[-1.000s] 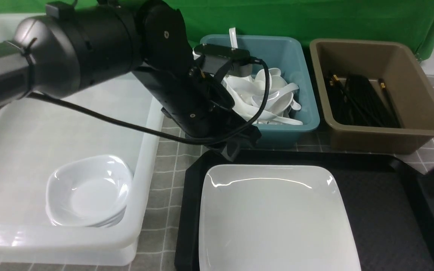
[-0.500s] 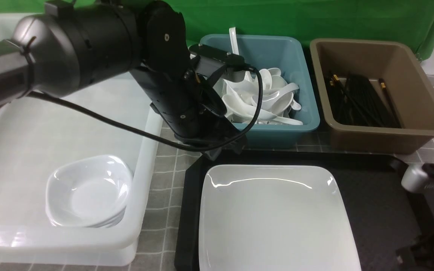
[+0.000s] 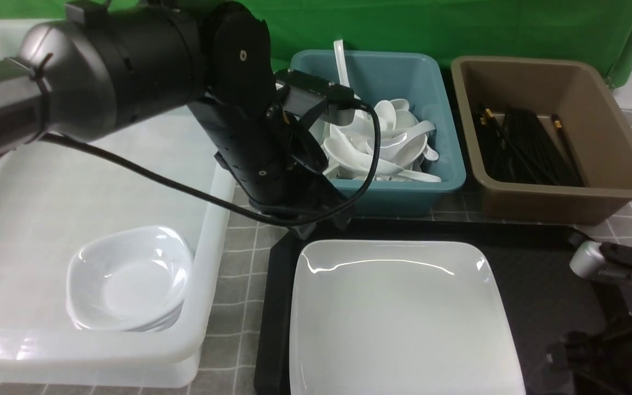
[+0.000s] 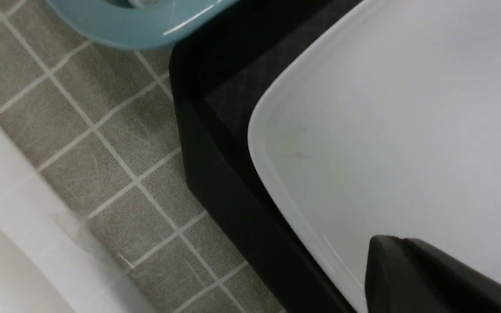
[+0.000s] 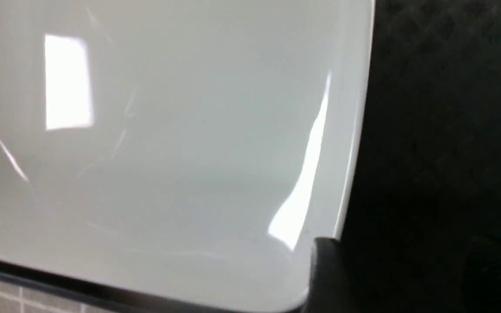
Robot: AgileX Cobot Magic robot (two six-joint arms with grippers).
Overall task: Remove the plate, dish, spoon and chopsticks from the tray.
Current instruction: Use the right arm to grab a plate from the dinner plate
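The white square plate (image 3: 398, 312) lies alone on the left part of the black tray (image 3: 546, 285). My left gripper (image 3: 316, 227) is shut and empty, its tip well above the plate's far left corner (image 4: 302, 143). My right gripper (image 3: 590, 334) hangs low over the tray by the plate's near right edge (image 5: 346, 143). It is open, and one of its fingers (image 5: 326, 269) stands at the plate's rim. White spoons (image 3: 387, 145) are heaped in the teal bin. Black chopsticks (image 3: 524, 145) lie in the brown bin. Small white dishes (image 3: 129, 274) are stacked in the white tub.
The teal bin (image 3: 447, 131) and the brown bin (image 3: 612, 142) stand right behind the tray. The white tub (image 3: 214, 230) stands left of it, with a strip of grey checked cloth (image 3: 242, 258) between them. A green backdrop closes off the far side.
My left gripper has shut and slid left and nearer, still well above the plate's far left corner. My right arm has come in low from the right, and its jaws have opened.
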